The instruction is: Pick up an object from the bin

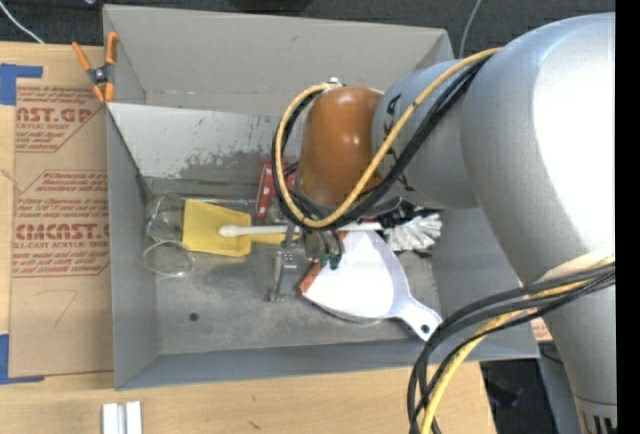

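Your arm's orange cover [335,147] hides most of the red flat piece [266,194] at centre frame; the white bristled brush [418,230] right of it disappears under the silver arm body [540,152].

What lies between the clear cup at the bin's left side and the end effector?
A yellow pad with a white stick across it, in the camera view.

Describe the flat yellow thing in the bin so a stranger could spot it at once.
In the grey metal bin, look at the floor's left side. Next to a clear cup lies a flat yellow square pad with a white stick lying on it. No other loose thing there is yellow.
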{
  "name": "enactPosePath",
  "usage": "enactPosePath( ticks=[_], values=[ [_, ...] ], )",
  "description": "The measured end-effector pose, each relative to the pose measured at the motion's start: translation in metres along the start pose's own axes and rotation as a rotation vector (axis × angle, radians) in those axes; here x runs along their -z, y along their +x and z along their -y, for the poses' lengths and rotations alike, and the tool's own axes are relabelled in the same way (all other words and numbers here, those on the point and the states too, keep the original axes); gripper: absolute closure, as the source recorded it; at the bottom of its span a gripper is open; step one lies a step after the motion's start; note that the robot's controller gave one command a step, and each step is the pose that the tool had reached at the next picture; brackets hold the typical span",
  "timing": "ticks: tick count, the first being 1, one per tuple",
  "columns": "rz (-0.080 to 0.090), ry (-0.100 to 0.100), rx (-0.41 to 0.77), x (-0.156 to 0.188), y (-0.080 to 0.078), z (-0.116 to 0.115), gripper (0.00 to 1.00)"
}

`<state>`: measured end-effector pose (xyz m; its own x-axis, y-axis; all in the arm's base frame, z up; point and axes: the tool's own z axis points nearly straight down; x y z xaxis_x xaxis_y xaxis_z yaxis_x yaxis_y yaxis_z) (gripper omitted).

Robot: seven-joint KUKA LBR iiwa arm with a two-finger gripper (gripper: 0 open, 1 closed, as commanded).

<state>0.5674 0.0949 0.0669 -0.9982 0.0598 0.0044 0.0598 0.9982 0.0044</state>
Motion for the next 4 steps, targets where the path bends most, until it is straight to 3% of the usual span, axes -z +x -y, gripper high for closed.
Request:
enactPosePath(
  ticks=[1, 2, 4],
  values=[
    [-0.008, -0.001, -0.194, 0.003, -0.015, 0.032, 0.00],
    [0.003, -0.001, 0.000, 0.001, -0.001, -0.001, 1.00],
    [0.000, 0.000, 0.000, 0.004, 0.000, 0.000, 1.00]
  ],
)
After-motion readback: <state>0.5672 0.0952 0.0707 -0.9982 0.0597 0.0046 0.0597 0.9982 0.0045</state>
